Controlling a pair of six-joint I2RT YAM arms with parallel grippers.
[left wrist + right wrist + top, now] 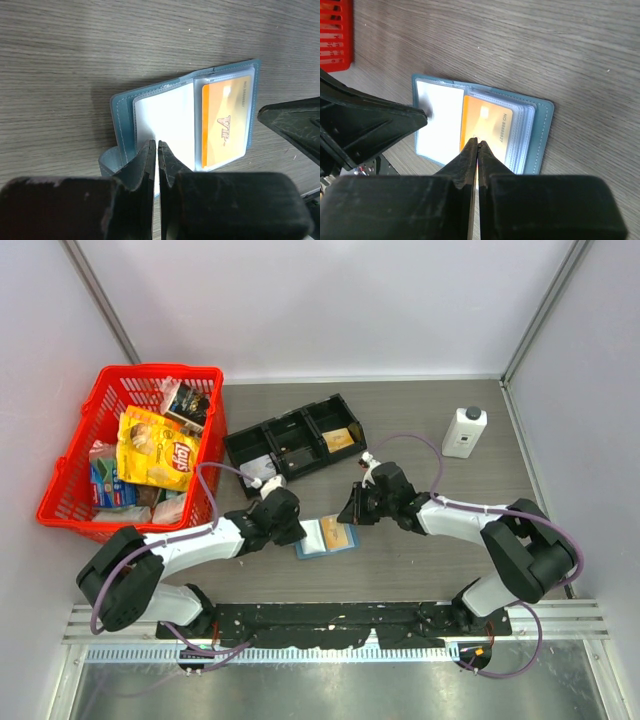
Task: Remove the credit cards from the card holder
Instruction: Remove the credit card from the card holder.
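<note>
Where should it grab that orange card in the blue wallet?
Probably pinch the long edge beside the centre crease, coming from above: the orange plastic card lies flat in a clear sleeve of the light-blue bifold card holder. Which side opens is unclear.

Open card holder (pixel 121 125), orange card (pixel 225 125) inside

- The grey wood-grain counter (pixel 400 575) runs between pale walls on the left, right and far sides.
- A red plastic mesh basket (pixel 160 368) stands on the counter at the far left, against the left wall.
- A black three-compartment plastic tray (pixel 280 418) lies slantwise near the middle, just right of the basket.
- A white rectangular plastic bottle with a dark cap (pixel 464 432) stands upright at the far right, well apart from the tray.
- A light-blue bifold card holder (pixel 326 537) lies open and flat on the near side of the tray.
</note>
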